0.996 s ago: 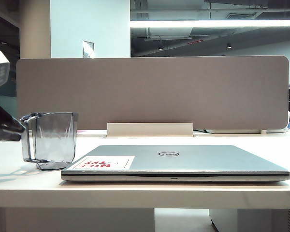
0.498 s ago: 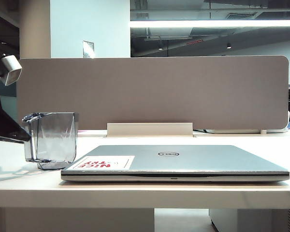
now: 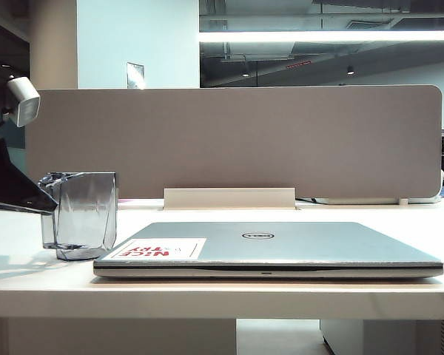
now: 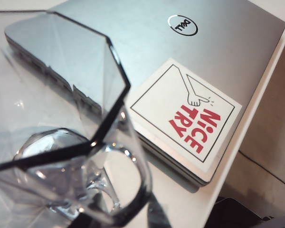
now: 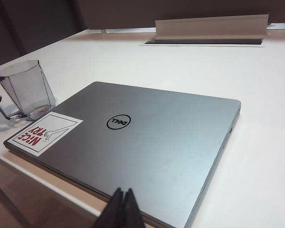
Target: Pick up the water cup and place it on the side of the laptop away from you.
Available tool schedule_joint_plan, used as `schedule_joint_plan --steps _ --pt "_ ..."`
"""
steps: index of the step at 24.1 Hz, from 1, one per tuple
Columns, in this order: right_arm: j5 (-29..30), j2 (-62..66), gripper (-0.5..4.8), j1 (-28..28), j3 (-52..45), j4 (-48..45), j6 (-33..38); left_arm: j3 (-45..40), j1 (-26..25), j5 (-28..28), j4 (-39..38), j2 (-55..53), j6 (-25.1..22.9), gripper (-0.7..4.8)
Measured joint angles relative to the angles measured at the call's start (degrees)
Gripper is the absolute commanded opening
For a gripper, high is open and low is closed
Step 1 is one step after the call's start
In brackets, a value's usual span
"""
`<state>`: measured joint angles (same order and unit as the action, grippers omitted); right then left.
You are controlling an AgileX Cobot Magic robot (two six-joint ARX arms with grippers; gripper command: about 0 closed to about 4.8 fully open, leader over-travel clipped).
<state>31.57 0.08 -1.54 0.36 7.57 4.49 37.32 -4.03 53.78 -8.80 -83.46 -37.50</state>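
Right gripper (image 5: pixel 123 209): two dark fingers pressed together into a single point, holding nothing, poised over the near edge of the wide, slim silver laptop (image 3: pixel 270 248). This gripper does not show in the exterior view.

Laptop lies closed and flat on the white table (image 3: pixel 207 296), round logo up, white sticker with red "NICE TRY" lettering (image 3: pixel 157 249) at its near left corner.

Small transparent grey-tinted water cup (image 3: pixel 85 214) with faceted sides stands upright on the table, just beside the laptop's left edge at the sticker corner. Its base rests on the table surface. Thin loop handle (image 3: pixel 47 222) faces left, away from the laptop.

Left gripper (image 3: pixel 53 205): dark arm enters from the left edge of the exterior view, sloping down and narrowing to a tip at the cup's handle side, just below the rim. A pale boxy part (image 3: pixel 24 101) sits above the arm. In the left wrist view the cup (image 4: pixel 71 156) fills the near field, seen from above through its rim, with the laptop (image 4: pixel 190 61) beyond; the fingers themselves are not clear there. Whether the jaws have closed on the handle I cannot tell.

Beyond the laptop: long grey desk divider (image 3: pixel 237 140) on a pale bracket (image 3: pixel 229 198).
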Motion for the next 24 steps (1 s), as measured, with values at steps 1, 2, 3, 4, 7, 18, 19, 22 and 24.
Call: schedule_joint_plan --steps 1,2,3,4,7,18,19,22,24 --pt "0.0 0.0 -0.01 0.0 0.0 0.0 0.0 0.0 0.1 0.0 0.0 0.0 0.0 0.67" --pt "0.0 0.0 -0.01 0.0 0.0 0.0 0.0 0.0 0.1 0.0 0.0 0.0 0.0 0.57" --pt "0.0 0.0 -0.01 0.0 0.0 0.0 0.0 0.0 0.1 0.0 0.0 0.0 0.0 0.57" --pt "0.0 0.0 -0.01 0.0 0.0 0.0 0.0 0.0 0.1 0.0 0.0 0.0 0.0 0.57" --pt "0.0 0.0 -0.01 0.0 0.0 0.0 0.0 0.0 0.1 0.0 0.0 0.0 0.0 0.57" --pt "-0.1 0.0 -0.01 0.0 0.0 0.0 0.0 0.0 6.6 0.5 -0.4 0.0 6.0 0.48" --pt "-0.3 0.0 -0.01 0.0 0.0 0.0 0.0 0.0 8.4 -0.7 -0.4 0.0 6.5 0.48" --pt "-0.6 0.0 -0.01 0.0 0.0 0.0 0.0 0.0 15.4 -11.6 -0.4 0.0 9.4 0.53" --pt "-0.7 0.0 -0.01 0.0 0.0 0.0 0.0 0.0 17.9 -21.0 0.4 0.0 14.5 0.86"
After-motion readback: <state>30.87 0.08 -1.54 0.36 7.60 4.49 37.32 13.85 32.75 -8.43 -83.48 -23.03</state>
